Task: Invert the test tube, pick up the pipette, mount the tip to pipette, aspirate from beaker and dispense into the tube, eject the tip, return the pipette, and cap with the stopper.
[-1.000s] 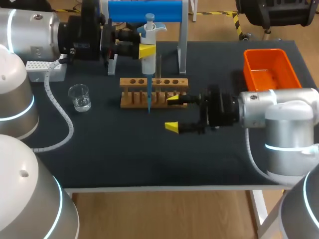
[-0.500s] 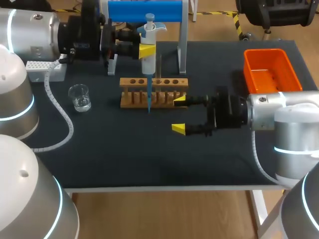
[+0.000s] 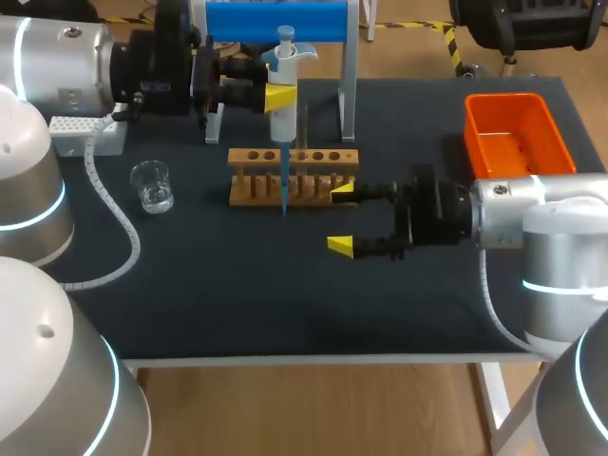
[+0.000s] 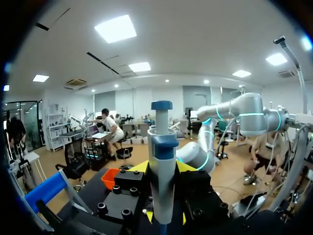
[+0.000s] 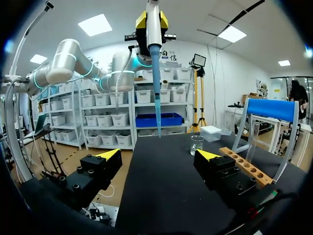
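Pipette [image 3: 283, 90] hangs upright in the left gripper [image 3: 281, 96], whose two yellow fingers press on its white body from both sides, as the left wrist view shows [image 4: 162, 169]. Its long blue tip [image 3: 284, 185] points down, and in the head view it crosses in front of the wooden rack [image 3: 294, 155], so I cannot tell if the end is over a hole or just before the rack. The right wrist view shows the tip's end [image 5: 158, 117] above the dark table [image 3: 237, 294], not touching it. A clear test tube [image 3: 303, 123] stands upright in the rack, near the pipette. The right gripper [image 3: 340, 218] is held well above the table near the right end of the rack with its fingers wide apart and nothing between them; one yellow finger is just beside the rack, the other nearer to the front edge. Behind the rack is a stand with a blue bar [image 3: 275, 19], and its uprights are close to the pipette. A small glass beaker [image 3: 152, 185] is left of the rack, well apart, and a white tip box [image 3: 84, 133] is beyond it. An orange bin [image 3: 513, 133] sits at the far right corner.
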